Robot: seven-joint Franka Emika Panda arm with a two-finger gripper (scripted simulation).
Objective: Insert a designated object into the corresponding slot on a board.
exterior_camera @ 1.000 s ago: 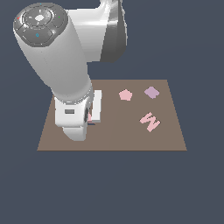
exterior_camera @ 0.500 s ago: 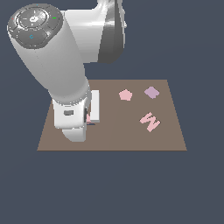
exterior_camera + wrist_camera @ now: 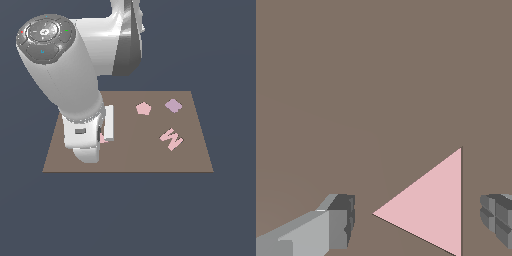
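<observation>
My gripper [image 3: 418, 220] spread wide, fingers straddling the pink triangle [image 3: 431, 210] without touching it, triangle flat on the brown board [image 3: 130, 155], lower left of the exterior view's frame

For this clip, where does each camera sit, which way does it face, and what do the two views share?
Exterior view: off the arm, raised, looking down at the board, pentagon and W piece; the arm fills that view's left.
Wrist view: on the wrist, facing straight down; both fingers of the open gripper show.
Shared: the pink triangle, board.
</observation>
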